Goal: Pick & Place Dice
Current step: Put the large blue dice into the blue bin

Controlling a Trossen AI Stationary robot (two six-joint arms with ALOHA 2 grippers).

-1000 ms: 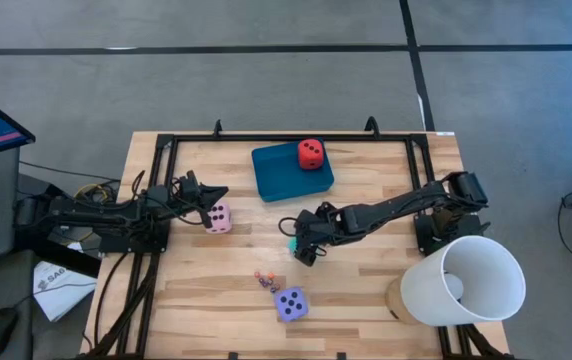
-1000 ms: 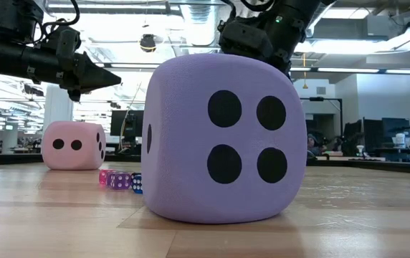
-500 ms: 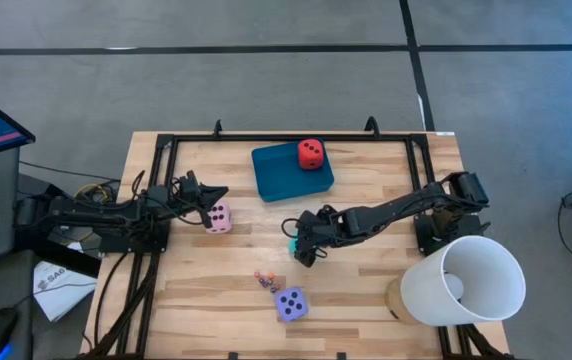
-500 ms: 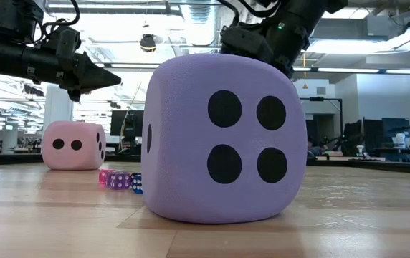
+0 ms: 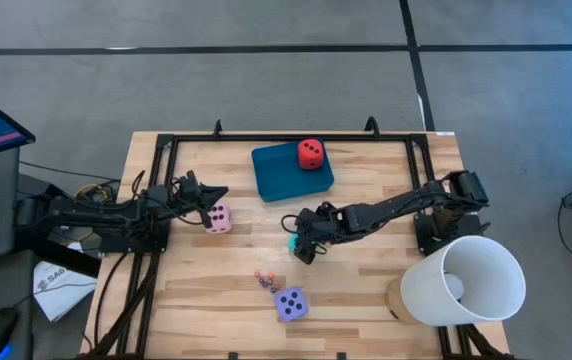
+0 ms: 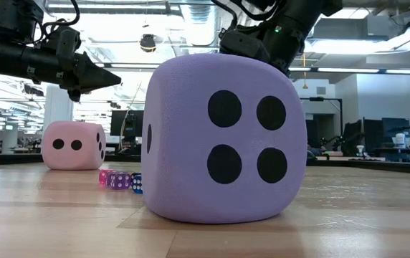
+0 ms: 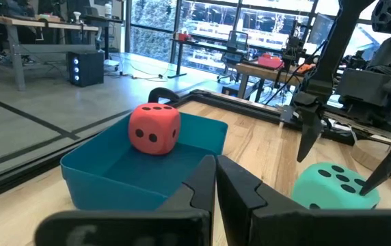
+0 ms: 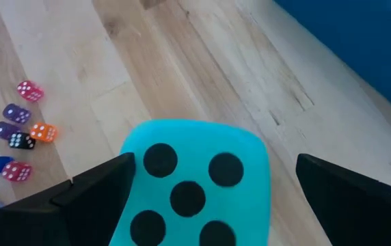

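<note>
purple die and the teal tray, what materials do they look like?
Purple die: likely soft foam, matte; finely grainy surface, rounded corners, flat dark pips. Teal tray: probably moulded plastic, smooth with a slight sheen; thin, even walls, uniform colour. Neither can be confirmed by look alone.

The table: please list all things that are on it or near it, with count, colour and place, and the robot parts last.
red die: 1, red, in the tray's far right corner
tray: 1, teal, far middle of the table
pink die: 1, pink, left side, by the left pincer
turquoise die: 1, turquoise, table middle, below the right pincer's fingers
purple die: 1, purple, near edge
small dice: several, mixed colours, beside the purple die
white cup: 1, white, standing at the near right corner
left pincer: shut, above the pink die
right pincer: open, above the turquoise die
</note>
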